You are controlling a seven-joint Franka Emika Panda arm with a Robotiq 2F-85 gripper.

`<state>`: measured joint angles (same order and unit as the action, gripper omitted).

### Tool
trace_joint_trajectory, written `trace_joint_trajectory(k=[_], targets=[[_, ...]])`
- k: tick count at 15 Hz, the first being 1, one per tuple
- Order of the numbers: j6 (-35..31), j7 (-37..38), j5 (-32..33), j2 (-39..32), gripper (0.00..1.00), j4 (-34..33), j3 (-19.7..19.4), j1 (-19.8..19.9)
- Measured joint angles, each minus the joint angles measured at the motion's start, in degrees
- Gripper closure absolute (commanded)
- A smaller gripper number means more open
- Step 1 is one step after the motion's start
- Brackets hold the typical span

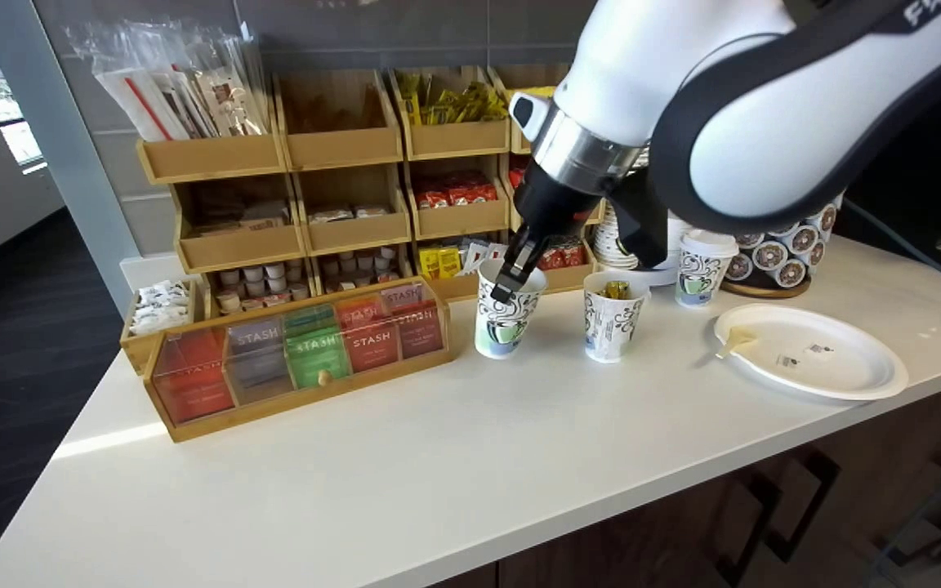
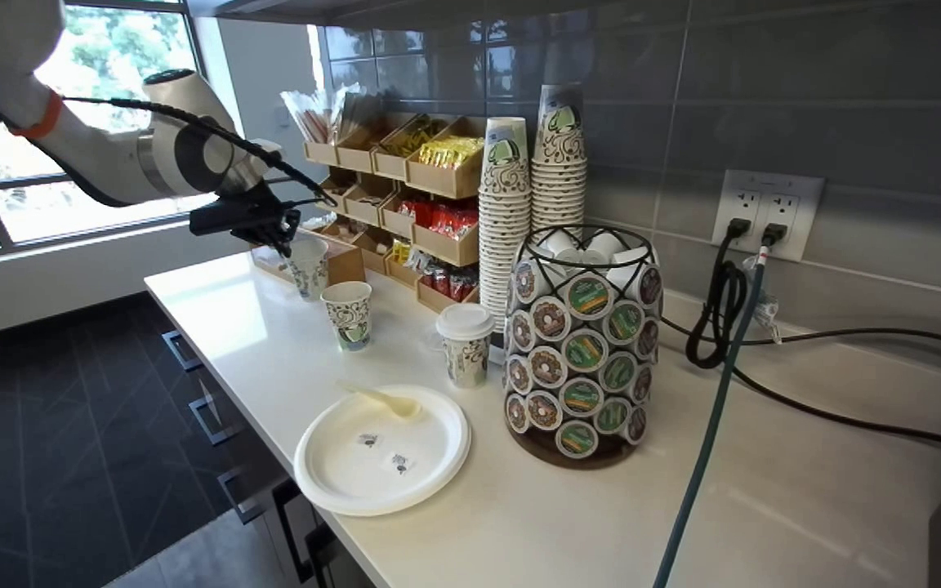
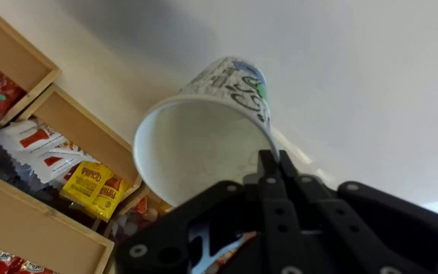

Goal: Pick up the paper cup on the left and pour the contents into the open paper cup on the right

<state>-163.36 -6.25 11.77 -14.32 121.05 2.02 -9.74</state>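
I had the tool (image 3: 275, 158) clamped on the paper cup (image 1: 505, 325) by its rim; in an exterior view, the neighbouring cup (image 1: 611, 324) stood at its three o'clock.

Glossy grey tiled wall (image 2: 830, 98) backs the long white counter (image 2: 805, 506); dark streaked carpet (image 2: 70, 425) lies below it, bright dark-framed window (image 2: 123, 53) beyond.

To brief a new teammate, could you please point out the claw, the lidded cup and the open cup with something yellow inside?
Claw (image 3: 276, 156), in the wrist view: midway between its fingertips.
Lidded cup (image 2: 467, 361), in an exterior view: on its patterned body.
Open cup (image 1: 611, 325), in an exterior view: on its printed side.
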Motion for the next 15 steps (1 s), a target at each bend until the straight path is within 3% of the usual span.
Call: trace_joint_trajectory(k=[3, 7, 8, 9, 11, 15], targets=[[-3.74, 5.31, 13.39, -2.88, 0.99, -0.42, -7.73, -5.82], [-3.79, 9.73, 22.47, -4.97, 0.99, -1.44, -12.13, -10.29], [-3.77, 10.30, 23.49, -5.22, 0.94, -1.61, -12.63, -11.04], [-3.68, 10.60, 23.94, -5.40, 0.70, -1.74, -12.91, -11.58], [-2.89, 10.63, 23.96, -5.56, 0.65, -1.84, -12.96, -12.07], [-2.25, 10.65, 23.87, -5.53, 0.36, -2.32, -13.05, -12.05]])
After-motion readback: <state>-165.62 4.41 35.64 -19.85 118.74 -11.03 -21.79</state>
